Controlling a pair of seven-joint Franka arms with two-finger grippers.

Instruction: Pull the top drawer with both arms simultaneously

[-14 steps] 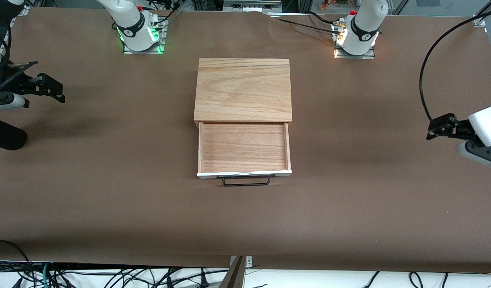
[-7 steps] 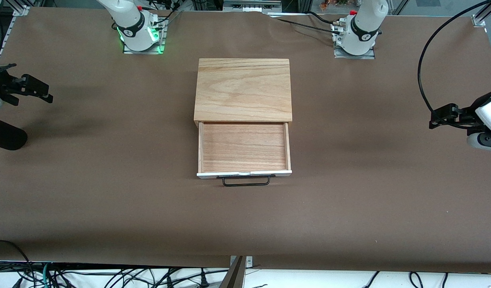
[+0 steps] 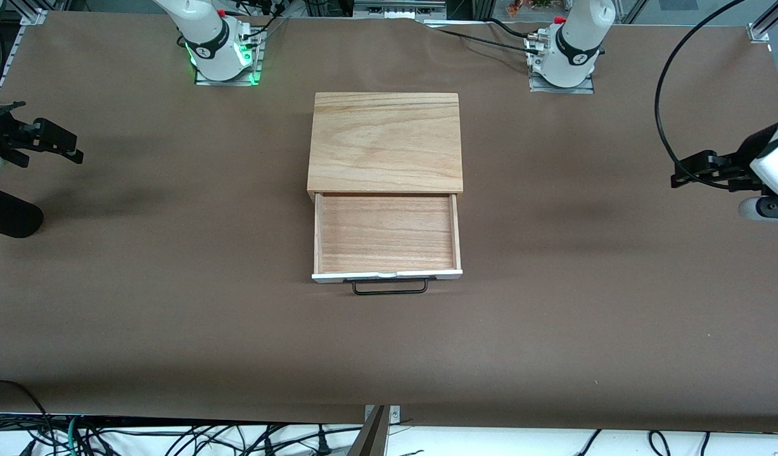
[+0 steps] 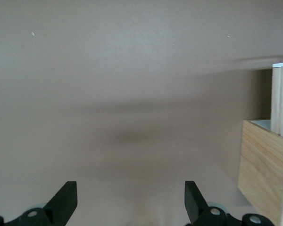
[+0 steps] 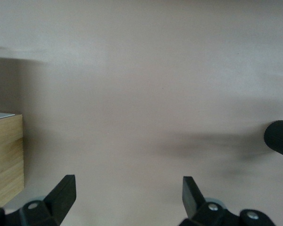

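Top drawer [image 3: 387,233] pulled out: shallow wood tray, white front, black wire handle.
Left gripper [image 3: 688,171] and right gripper [image 3: 64,144] both released, holding nothing, over bare table ends, well apart from it.

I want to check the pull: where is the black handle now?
In the front view, the black handle sticks out from the white front of the open top drawer, mid-table, on the side nearest the camera; no end effector touches it.

Even overhead light, soft shadows on the table [image 3: 554,329]; both wrist views are motion-blurred.
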